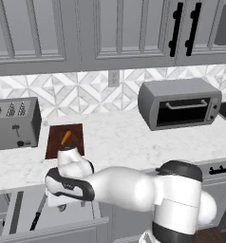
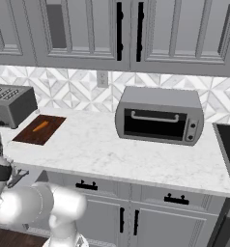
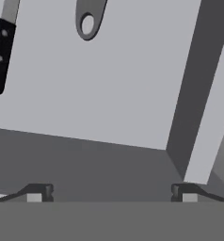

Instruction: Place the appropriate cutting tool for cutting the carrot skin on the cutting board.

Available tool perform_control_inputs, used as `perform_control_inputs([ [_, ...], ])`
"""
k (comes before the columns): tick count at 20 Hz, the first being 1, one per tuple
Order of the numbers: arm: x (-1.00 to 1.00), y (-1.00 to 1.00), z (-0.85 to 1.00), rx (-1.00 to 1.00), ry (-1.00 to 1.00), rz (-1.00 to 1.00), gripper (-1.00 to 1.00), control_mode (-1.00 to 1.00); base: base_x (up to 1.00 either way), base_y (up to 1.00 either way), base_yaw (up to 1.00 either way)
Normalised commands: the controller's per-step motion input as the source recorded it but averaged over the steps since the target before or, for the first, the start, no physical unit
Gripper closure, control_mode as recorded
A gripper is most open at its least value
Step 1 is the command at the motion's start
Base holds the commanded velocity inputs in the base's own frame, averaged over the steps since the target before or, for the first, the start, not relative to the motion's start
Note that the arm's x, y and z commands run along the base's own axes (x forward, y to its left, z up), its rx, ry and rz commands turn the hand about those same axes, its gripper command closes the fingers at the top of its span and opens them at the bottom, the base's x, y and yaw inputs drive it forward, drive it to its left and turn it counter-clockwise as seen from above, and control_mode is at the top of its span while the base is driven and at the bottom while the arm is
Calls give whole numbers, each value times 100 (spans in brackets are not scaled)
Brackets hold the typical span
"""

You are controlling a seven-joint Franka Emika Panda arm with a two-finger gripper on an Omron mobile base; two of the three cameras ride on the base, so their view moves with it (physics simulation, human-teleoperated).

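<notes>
The cutting board [image 1: 58, 144] [image 2: 32, 135] lies on the counter next to the toaster, with the small orange carrot [image 1: 66, 137] [image 2: 40, 126] on it. In the hand view my gripper [image 3: 111, 193] is open and empty, looking down into an open drawer [image 3: 109, 84]. The grey rounded handle of the cutting tool [image 3: 89, 21], with a hole in it, shows at the top edge; its head is cut off. A black-handled knife [image 3: 1, 56] lies at the upper left of it. My arm [image 1: 124, 187] reaches low and left over the drawer [image 1: 20, 216].
A grey toaster [image 1: 13, 123] [image 2: 10, 103] stands left of the board. A toaster oven [image 1: 181, 104] [image 2: 160, 116] sits to the right on the marble counter [image 1: 129, 142]. The knife [image 1: 38, 217] shows in the drawer. The drawer's side wall [image 3: 198, 94] rises on the right.
</notes>
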Motion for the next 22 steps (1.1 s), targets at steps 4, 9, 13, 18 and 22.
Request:
perform_control_inputs([
  [4,12,0,-67,6,7,-4,-100,-100,0,0,0],
  [9,0,2,-52,2,6,-7,-100,-100,0,0,0],
  [13,0,15,-37,0,11,-11,-100,-100,0,0,0],
  [18,0,20,-34,0,14,-10,-100,-100,0,0,0],
  [22,-28,5,-16,0,13,-4,-100,-100,0,0,0],
])
